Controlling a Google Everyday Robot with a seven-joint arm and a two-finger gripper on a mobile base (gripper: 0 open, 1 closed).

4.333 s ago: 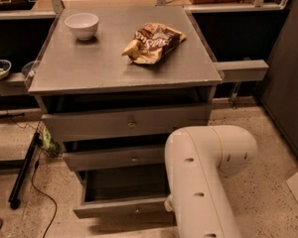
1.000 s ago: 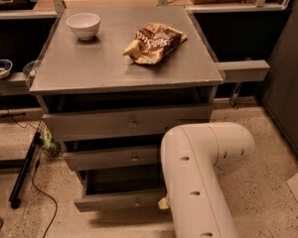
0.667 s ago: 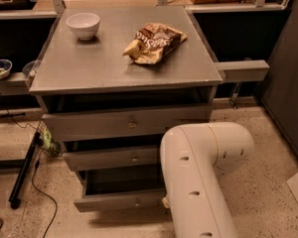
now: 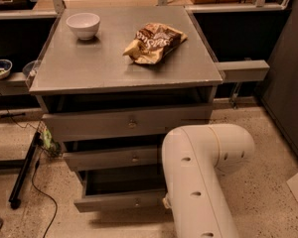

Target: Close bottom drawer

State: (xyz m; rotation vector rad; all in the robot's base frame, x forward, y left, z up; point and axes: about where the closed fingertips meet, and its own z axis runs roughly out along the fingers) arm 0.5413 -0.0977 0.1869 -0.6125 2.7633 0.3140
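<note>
The bottom drawer is the lowest of three grey drawers under a grey table. It stands pulled out, and its dark box shows behind the shallow front panel with a small round knob. My white arm reaches down in front of the drawers at the right. My gripper is at the right end of the bottom drawer's front panel, almost wholly hidden behind the arm.
The middle drawer and the wide top drawer sit slightly out. On the table top are a white bowl and a brown snack bag. A black stand leg and cable lie on the floor at left.
The arm has barely moved. The bottom drawer's front has moved in a little, so less of the dark box shows than at the start.
</note>
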